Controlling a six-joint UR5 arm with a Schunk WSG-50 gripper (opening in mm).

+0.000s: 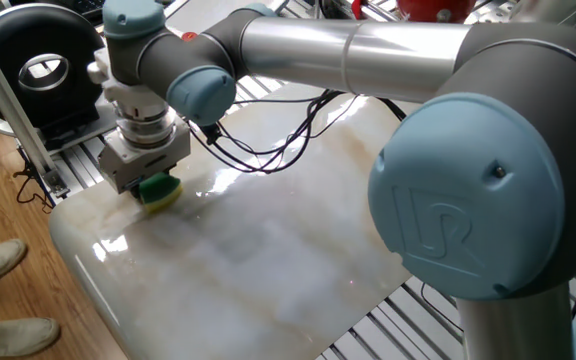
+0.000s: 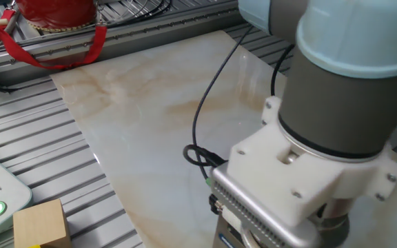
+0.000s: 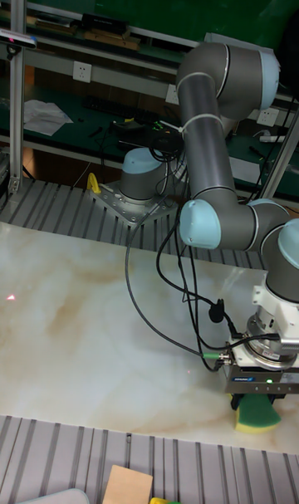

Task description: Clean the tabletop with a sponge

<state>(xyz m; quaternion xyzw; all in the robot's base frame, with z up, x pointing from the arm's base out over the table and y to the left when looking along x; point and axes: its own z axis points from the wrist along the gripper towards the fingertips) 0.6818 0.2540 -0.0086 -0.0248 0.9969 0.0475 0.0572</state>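
**A:** Marble slab (image 1: 268, 250) is sitting on grey metal slats; gripper (image 1: 154, 186) is working near a rounded corner of it. Where's the sponge (image 1: 159, 190)?

**B:** Directly under the jaws, pinched between them, green layer up, yellow foam down. Jaws are holding steady on the sponge, nearly shut. Foam looks to be touching the slab.

**A:** Long axis?

**B:** In the tall view the sponge (image 3: 258, 415) is lying broadside, sticking out slightly past the gripper (image 3: 258, 402) on one side. Most uncleaned slab is lying away from that corner, toward the arm's base.

**A:** Any writing?

**B:** "UR" logo embossed on the big blue joint cap (image 1: 446, 208). Small blue label on the gripper body, too small to read.
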